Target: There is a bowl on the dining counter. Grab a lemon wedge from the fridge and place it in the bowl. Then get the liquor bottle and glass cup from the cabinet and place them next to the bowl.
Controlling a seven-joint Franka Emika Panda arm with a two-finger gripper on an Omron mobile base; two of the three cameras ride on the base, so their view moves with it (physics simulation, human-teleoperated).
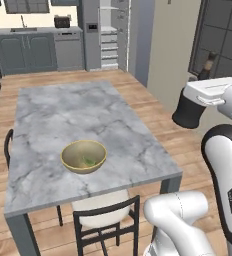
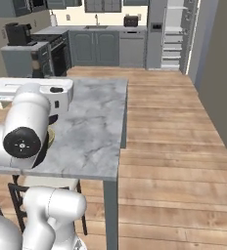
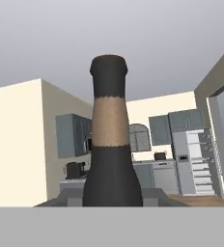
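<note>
- The bowl (image 1: 83, 156) sits on the bench (image 1: 63, 120), toward the near edge and roughly midway between its left and right sides.
- Inside the bowl lies a small yellow-green lemon wedge (image 1: 89, 161), resting on the bottom just right of centre.
- The fridge (image 1: 107, 34) stands at the far wall with its right door swung open, its pale shelves on show.
- The gripper (image 1: 188, 114) hangs off the right side of the bench, past its right edge and above the wooden floor (image 1: 168, 125).
- The liquor bottle (image 3: 110, 140) rises right in front of the hand camera, so the jaws are spread wide around its lower body; the fingertips themselves are hidden.
- In the hand view the bottle's long axis runs straight up the picture, its dark cap at the top and a tan band around the neck below it.
- In the left base view the bottle's neck and cap (image 1: 208, 64) poke up behind the hand, roughly upright, in front of a dark panelled wall piece.
- A dark chair (image 1: 108, 220) is tucked in at the near edge of the bench.
</note>
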